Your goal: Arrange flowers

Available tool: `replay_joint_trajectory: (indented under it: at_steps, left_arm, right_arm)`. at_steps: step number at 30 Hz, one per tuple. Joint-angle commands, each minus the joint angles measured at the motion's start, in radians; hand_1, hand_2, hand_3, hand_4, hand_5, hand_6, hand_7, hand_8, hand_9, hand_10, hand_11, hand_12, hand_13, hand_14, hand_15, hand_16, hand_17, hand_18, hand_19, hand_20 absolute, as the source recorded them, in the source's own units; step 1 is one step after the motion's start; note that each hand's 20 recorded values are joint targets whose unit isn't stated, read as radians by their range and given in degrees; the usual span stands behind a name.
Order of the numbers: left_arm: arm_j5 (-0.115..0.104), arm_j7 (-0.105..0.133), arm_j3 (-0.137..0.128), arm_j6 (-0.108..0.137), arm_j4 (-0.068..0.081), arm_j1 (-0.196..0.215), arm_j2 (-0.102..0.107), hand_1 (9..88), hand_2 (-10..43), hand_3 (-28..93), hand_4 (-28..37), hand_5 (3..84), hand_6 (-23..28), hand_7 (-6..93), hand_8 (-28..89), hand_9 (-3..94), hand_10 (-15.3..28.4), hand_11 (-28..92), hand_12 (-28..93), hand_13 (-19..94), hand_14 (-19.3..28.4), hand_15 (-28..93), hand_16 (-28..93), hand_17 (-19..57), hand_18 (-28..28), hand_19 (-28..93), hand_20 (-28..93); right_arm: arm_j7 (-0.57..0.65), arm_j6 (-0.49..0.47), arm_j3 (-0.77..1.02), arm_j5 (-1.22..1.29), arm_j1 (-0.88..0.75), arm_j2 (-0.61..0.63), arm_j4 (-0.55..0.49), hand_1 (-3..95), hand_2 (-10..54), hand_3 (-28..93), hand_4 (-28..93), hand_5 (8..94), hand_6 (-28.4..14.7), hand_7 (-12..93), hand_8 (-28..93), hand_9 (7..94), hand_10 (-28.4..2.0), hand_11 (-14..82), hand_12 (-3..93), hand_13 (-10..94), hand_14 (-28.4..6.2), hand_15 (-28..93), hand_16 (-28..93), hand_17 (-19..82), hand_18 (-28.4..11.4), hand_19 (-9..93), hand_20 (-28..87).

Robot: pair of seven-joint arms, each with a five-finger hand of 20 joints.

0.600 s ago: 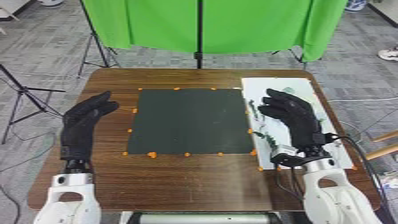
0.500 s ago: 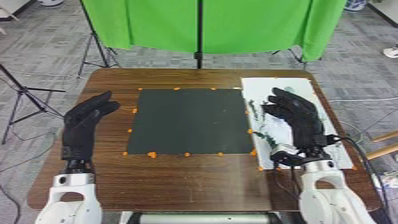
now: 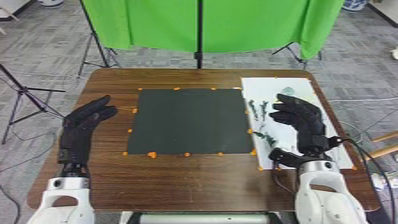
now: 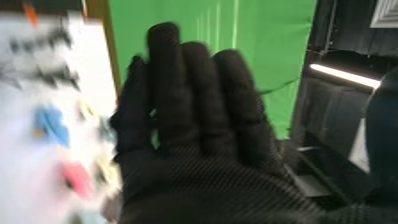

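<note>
Green backdrop | dark mat | left hand relaxed | right hand uncurled, partly hiding sheet

Head view looks from high up, forward and down over the whole table to the green cloth — right wrist view sits very near the right hand, facing out along it — shared: that hand, white sheet, cloth

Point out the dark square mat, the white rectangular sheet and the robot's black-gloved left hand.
Dark square mat (image 3: 188, 121): head view, its middle.
White rectangular sheet (image 3: 262, 87): head view, bare part near its far edge.
Black-gloved left hand (image 3: 83, 119): head view, broad part below the fingers.
</note>
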Motion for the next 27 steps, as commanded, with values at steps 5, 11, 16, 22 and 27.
replay_joint_trajectory:
  at_steps: [5,11,16,22,27]
  left_arm:
    - [0.004,-0.043,-0.018,-0.011,-0.015,0.03,0.006,28.3,-6.4,67,-16.0,52.6,3.7,12.7,-7,52.4,15.2,20,12,44,19.4,22,0,10.2,13.6,13,21]
    - [0.006,-0.052,-0.019,-0.013,-0.017,0.027,0.019,28.3,-6.3,67,-15.9,52.5,3.8,12.5,-6,52.2,15.1,20,12,43,19.4,22,0,10.1,13.6,14,21]
    - [0.004,-0.056,-0.024,-0.01,-0.022,0.035,0.023,28.4,-6.3,67,-15.9,52.4,4.0,12.3,-6,52.0,15.1,20,12,43,19.3,22,0,9.9,13.7,14,21]
    - [0.006,-0.067,-0.017,-0.023,-0.02,0.024,0.035,28.4,-6.4,67,-15.9,52.2,4.0,12.3,-6,51.9,15.2,20,12,43,19.3,22,0,9.8,13.7,14,21]
    - [0.01,-0.074,-0.013,-0.029,-0.02,0.022,0.035,28.5,-6.4,67,-16.0,52.0,4.2,12.1,-6,51.7,15.2,20,12,43,19.4,22,0,9.7,13.8,14,21]
  right_arm:
    - [0.506,-0.044,-0.011,-0.821,-0.029,0.092,-0.072,27.2,-9.5,63,-28,64.5,-7.2,19,-5,66.5,-16.5,31.4,28.9,64,-14.3,64,28,33,-23.3,81,61]
    - [0.641,-0.233,-0.01,-1.026,-0.049,0.14,-0.107,31.5,-9.5,65,-28,68.2,-6.2,20,-5,70.2,-16.4,31.9,30.4,68,-12.3,67,30,38,-23.0,86,61]
    - [0.685,-0.282,-0.037,-1.113,-0.05,0.202,-0.115,35.0,-9.5,65,-28,69.2,-6.0,20,-6,70.9,-16.4,30.0,30.0,69,-12.2,67,31,39,-22.9,87,60]
    - [0.725,-0.332,-0.097,-1.137,0.006,0.251,-0.088,36.8,-9.5,65,-28,70.4,-5.1,21,-6,72.6,-15.6,30.3,30.2,70,-11.5,68,32,40,-22.7,88,60]
    - [0.736,-0.358,-0.106,-1.117,0.005,0.293,-0.071,36.0,-9.5,64,-28,73.0,-4.3,24,-5,75.9,-15.2,32.2,30.7,73,-9.7,69,33,43,-22.2,91,59]
